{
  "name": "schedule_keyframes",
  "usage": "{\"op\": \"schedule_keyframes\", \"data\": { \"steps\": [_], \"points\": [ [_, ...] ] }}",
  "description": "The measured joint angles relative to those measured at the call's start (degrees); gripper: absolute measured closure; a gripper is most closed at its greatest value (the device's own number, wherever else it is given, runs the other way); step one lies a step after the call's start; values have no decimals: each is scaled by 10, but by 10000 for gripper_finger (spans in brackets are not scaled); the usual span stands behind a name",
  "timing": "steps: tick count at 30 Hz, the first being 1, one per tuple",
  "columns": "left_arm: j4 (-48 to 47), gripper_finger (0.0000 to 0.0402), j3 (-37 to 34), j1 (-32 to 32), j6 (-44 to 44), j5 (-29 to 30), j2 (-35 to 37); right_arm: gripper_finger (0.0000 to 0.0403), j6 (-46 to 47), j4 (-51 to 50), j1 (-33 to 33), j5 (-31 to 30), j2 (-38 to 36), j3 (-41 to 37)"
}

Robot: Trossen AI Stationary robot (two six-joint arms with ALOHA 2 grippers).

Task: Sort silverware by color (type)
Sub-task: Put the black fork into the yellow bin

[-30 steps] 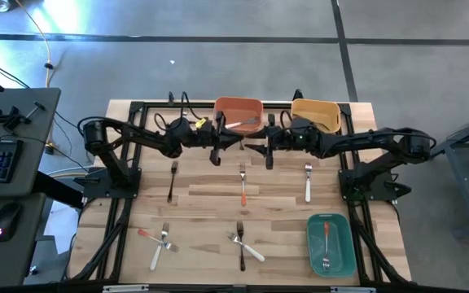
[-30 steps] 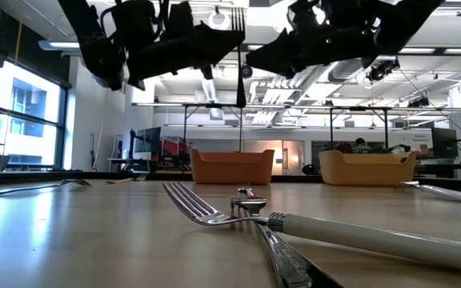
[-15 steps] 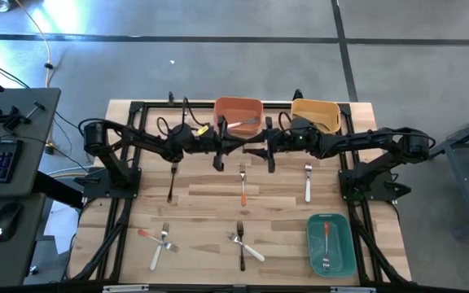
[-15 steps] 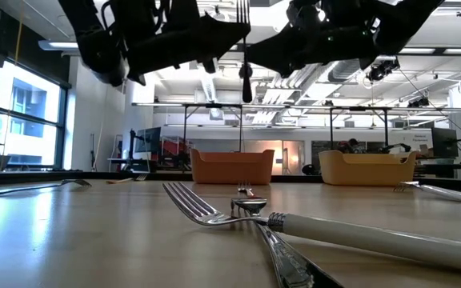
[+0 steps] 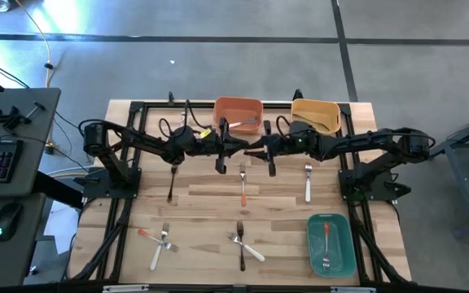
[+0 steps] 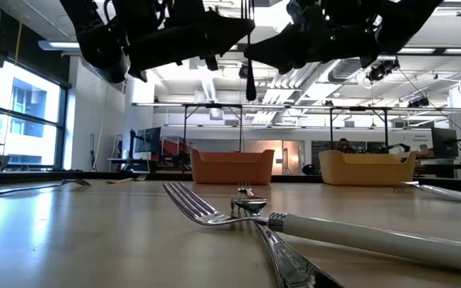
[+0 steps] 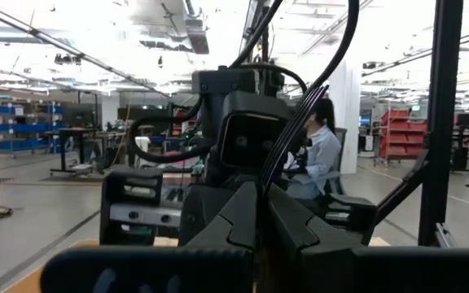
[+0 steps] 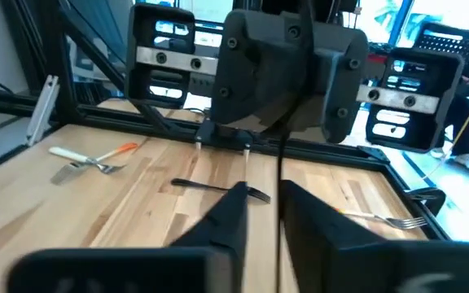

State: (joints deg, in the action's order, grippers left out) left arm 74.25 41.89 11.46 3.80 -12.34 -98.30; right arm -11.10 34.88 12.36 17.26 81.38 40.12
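My left gripper [image 5: 236, 146] and my right gripper [image 5: 256, 150] meet tip to tip above the table's far middle. A black-handled fork [image 6: 249, 76] stands upright between them, head up. My left gripper [image 7: 257, 195] is shut on it. My right gripper [image 8: 265, 199] is open by a narrow gap, a finger on either side of the thin handle [image 8: 279, 171] without touching it. Other forks lie flat on the wood: black [image 5: 172, 181], red-orange [image 5: 243, 185], white [image 5: 308, 183], and two crossed pairs [image 5: 159, 238] [image 5: 243, 244]. My left gripper pinches the black fork just below its head [image 7: 265, 185], between the two shut fingers. The fingers come level from the table's left and lie across the fork. The tines [image 7: 304, 122] curve up past the fingertips, and the handle end [image 6: 250, 90] hangs below, clear of the table.
An orange bin [image 5: 238, 108] holding a fork and a yellow bin [image 5: 315, 110] stand at the far edge behind the grippers. A teal bin [image 5: 330, 252] with a red-orange fork sits near the right front. A black frame borders the table. A person sits in the room beyond.
My left gripper has carried the black fork toward the table's right, up to my right gripper, and a little higher. The fork has stayed upright and its handle end hangs higher than before. My right gripper has edged slightly toward the table's front.
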Motion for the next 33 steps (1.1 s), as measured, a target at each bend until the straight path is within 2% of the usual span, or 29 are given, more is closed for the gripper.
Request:
{"op": "schedule_keyframes", "data": {
  "steps": [3, 8, 11, 19, 25, 29, 33],
  "points": [
    [-2, 401, 0, 0, 0, 0, 0, 396, -17, 0, 0, -7, 0, 0],
    [-9, 390, 0, 0, 0, 3, 0, 398, -14, -4, 12, -8, -1, 0],
    [-23, 373, 0, 3, -1, 14, 0, 400, -17, -21, 26, -31, -12, 0],
    [-41, 345, -18, 51, -12, 9, 1, 402, -34, -149, 75, -46, -102, 0],
    [-41, 356, -47, 104, 3, -37, 4, 403, -78, -307, 118, -146, -200, 0],
    [-36, 374, -71, 132, 8, -52, 8, 403, -107, -402, 170, -221, -246, 0],
    [-26, 396, -96, 144, 17, -56, 8, 403, -114, -456, 234, -227, -252, 0]
  ]
}}
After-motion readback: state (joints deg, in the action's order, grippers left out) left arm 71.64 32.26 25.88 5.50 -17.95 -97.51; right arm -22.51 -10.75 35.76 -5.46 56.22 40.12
